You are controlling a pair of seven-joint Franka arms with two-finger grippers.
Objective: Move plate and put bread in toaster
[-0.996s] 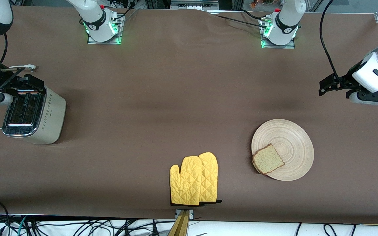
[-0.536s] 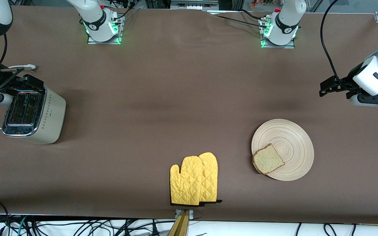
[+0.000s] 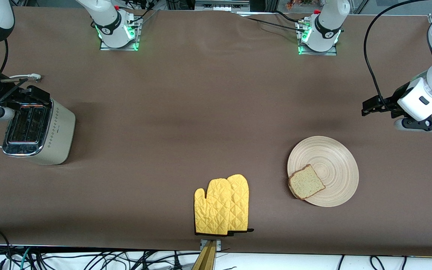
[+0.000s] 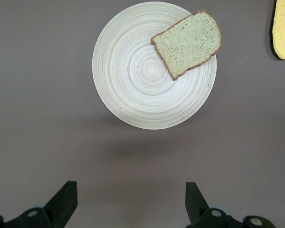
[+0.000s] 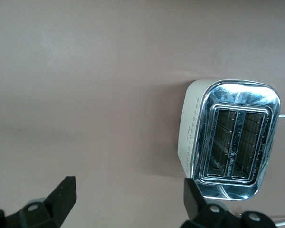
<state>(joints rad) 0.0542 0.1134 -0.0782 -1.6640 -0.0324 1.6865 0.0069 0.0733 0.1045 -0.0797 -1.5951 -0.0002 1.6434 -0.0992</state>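
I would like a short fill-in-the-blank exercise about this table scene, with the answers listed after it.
1. The bread lies on the ______, overlapping its edge.
2. The toaster stands at the ______ arm's end of the table, and both its slots are empty.
3. The yellow oven mitts lie nearer to the front camera than the plate, and their number is ______.
4. The left tool is ______, holding nothing.

Missing words: plate; right; two; open
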